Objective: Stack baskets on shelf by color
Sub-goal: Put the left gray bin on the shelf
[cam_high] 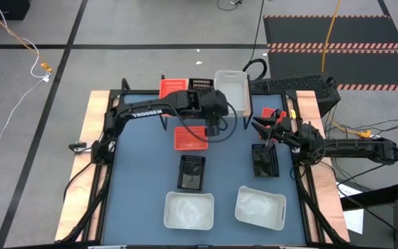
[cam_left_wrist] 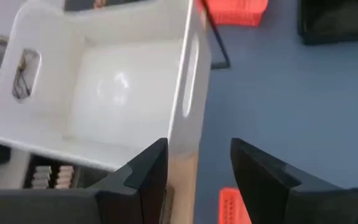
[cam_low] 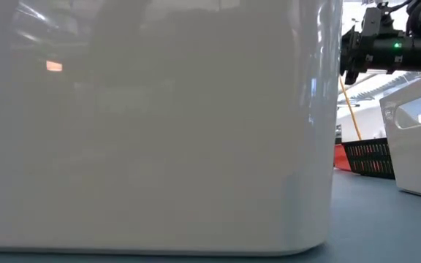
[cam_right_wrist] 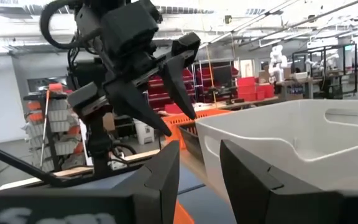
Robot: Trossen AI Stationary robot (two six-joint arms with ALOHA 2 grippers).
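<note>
Dark left arm (cam_high: pixel 150 111) lettered TROSSEN in white; right gripper (cam_high: pixel 268 128) is plain black

**Colours and patterns on your table**

You have a matte blue table top (cam_high: pixel 144 180) framed by pale wood edging (cam_high: pixel 81 173). On the light-wood shelf (cam_high: pixel 206 119) sit a bright red shallow plastic basket (cam_high: pixel 173 87), a black slotted plastic basket (cam_high: pixel 200 84) and a translucent white deep plastic basket (cam_high: pixel 232 88). Another red basket (cam_high: pixel 188 138) lies on the blue, and a third red one (cam_high: pixel 268 112) shows at the right. Two more black slotted baskets (cam_high: pixel 191 171) (cam_high: pixel 264 161) are ribbed with fine vertical slits. Two milky white baskets (cam_high: pixel 188 209) (cam_high: pixel 260 207) sit nearest you. Your left arm (cam_high: pixel 150 111) is black with white lettering.
</note>
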